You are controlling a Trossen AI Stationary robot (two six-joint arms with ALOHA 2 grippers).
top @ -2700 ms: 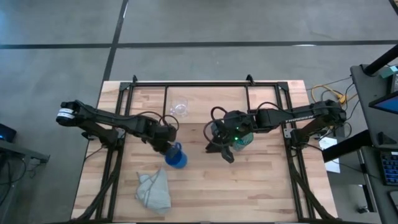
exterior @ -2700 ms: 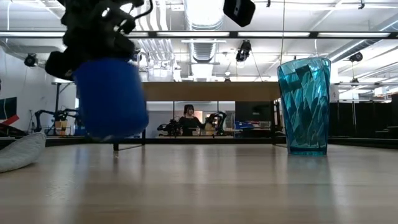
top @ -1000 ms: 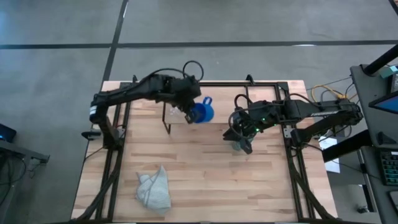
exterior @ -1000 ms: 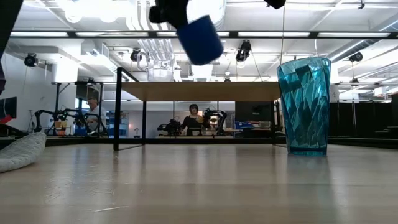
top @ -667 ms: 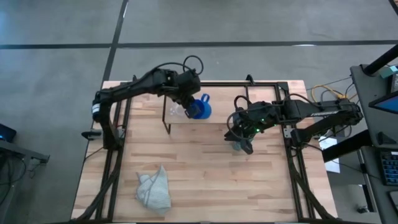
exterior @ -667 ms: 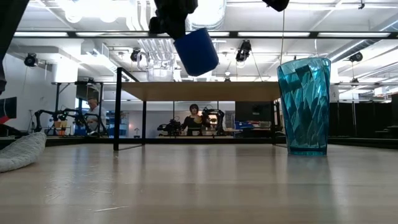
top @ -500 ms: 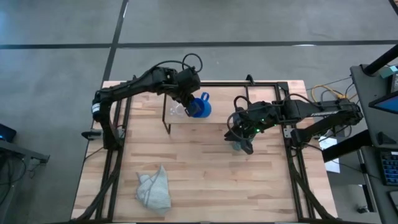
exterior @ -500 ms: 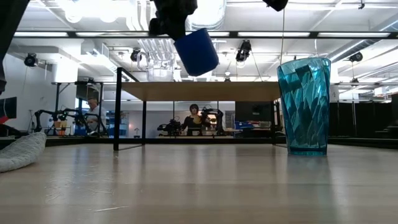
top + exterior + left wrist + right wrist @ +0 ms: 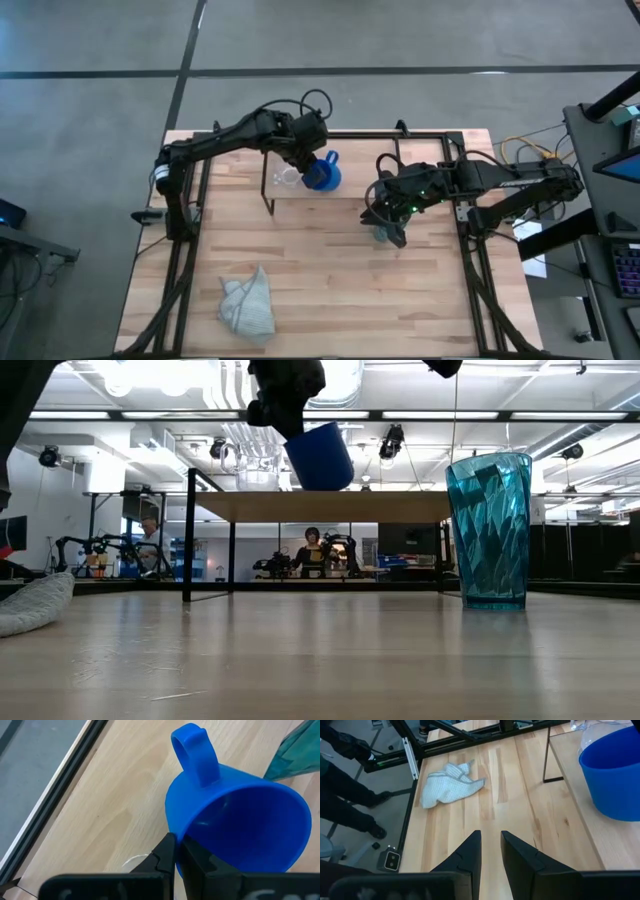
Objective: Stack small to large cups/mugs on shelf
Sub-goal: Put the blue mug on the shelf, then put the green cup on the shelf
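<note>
My left gripper (image 9: 308, 165) is shut on the bright blue mug (image 9: 322, 173), held near upright just above the shelf's wooden top (image 9: 365, 170); the low view shows the mug (image 9: 318, 457) over the shelf (image 9: 400, 507). The small clear glass cup (image 9: 288, 178) stands on the shelf top next to the mug, on its left side. The teal see-through cup (image 9: 488, 530) stands on the table, right of the shelf's front. My right gripper (image 9: 388, 228) hovers over the teal cup (image 9: 381, 236), open by a narrow gap and empty (image 9: 491, 845). My left gripper pinches the mug's rim (image 9: 186, 836) on the side next to the handle (image 9: 195, 750), one finger inside the mug and one outside (image 9: 165, 854). The fingers come from above, slanting down. The mug hangs below them, mouth up, a little tilted.
A pale grey-green cloth (image 9: 247, 305) lies near the table's front left. Black frame rails run along the table's left, right and far edges. Bare shelf top lies to the right of the mug. People stand in the room beyond (image 9: 312, 550).
My left gripper has raised the blue mug to just above the shelf top. The mug is still only a little tilted and now sits, mouth up, beside the clear glass cup. My right gripper has moved a little and is now over the teal cup.
</note>
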